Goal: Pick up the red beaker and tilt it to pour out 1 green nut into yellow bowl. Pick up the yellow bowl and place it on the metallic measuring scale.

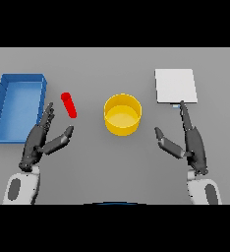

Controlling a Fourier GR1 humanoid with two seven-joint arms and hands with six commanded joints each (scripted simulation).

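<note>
From my seat I see the grey table [112, 64] filling the head view. The red beaker [69, 105] stands upright near the table's left side, and nothing is holding it. Just left of it sits a blue tray [4, 106], close to the table's left edge. The yellow bowl [122, 114] stands upright around the middle of the table, well apart from the beaker; I cannot make out any green nut in it or in the beaker. Toward the far right, the metallic measuring scale [175, 85] shows as a pale square plate, apart from the bowl.

My left hand [38, 140] hovers at the near left, fingers straight and spread, thumb reaching out toward the beaker's lower end without touching it. My right hand [191, 141] is at the near right, also spread wide, thumb pointing toward the bowl and its longest fingertip [182, 105] reaching up just beside the near edge of the scale. Neither hand grips anything.
</note>
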